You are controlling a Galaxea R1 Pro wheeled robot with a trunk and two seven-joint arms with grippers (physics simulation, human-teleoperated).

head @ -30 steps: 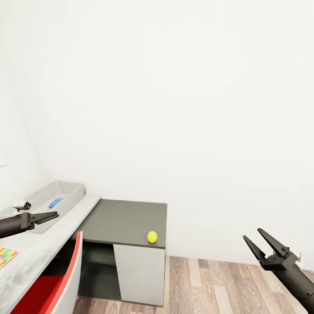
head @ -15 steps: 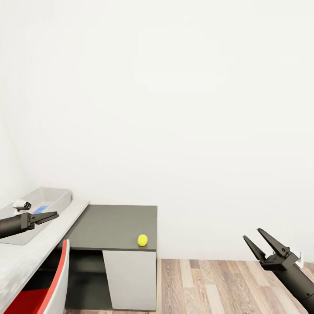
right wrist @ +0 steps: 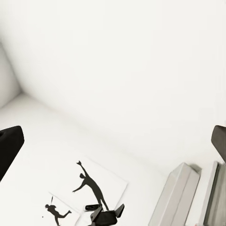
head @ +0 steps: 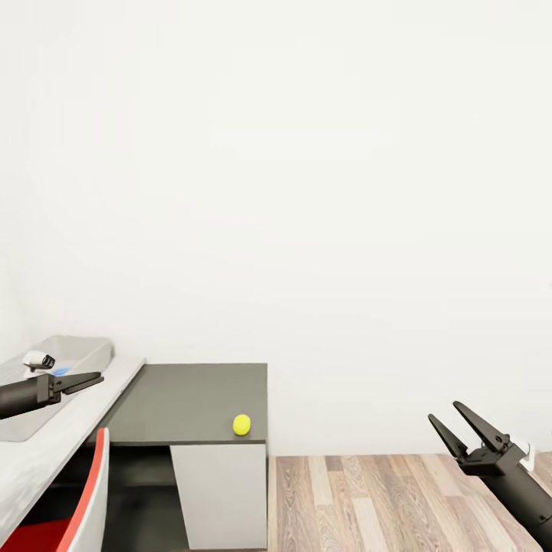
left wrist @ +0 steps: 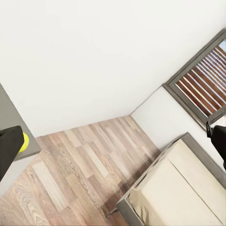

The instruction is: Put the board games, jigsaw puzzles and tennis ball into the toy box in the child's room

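while turning right, facing the wall: left gripper [head: 86,380] spread open over the table [head: 46,441], toy box [head: 80,354] just behind it. tennis ball [head: 242,424] well right of it on the dark corner. right gripper [head: 460,428] open, empty, above wood floor [head: 383,498].

ball [head: 242,424] on table [head: 192,395] front edge, toy box [head: 65,360] far left

The light was bright, even and diffuse with no clear source, and the white wall [head: 322,192] washed almost featureless from 12 o'clock down. Shadows were faint, darkest in the recess under the table [head: 192,395] at 7 o'clock. The wrist views were soft, the right one hazy and overexposed
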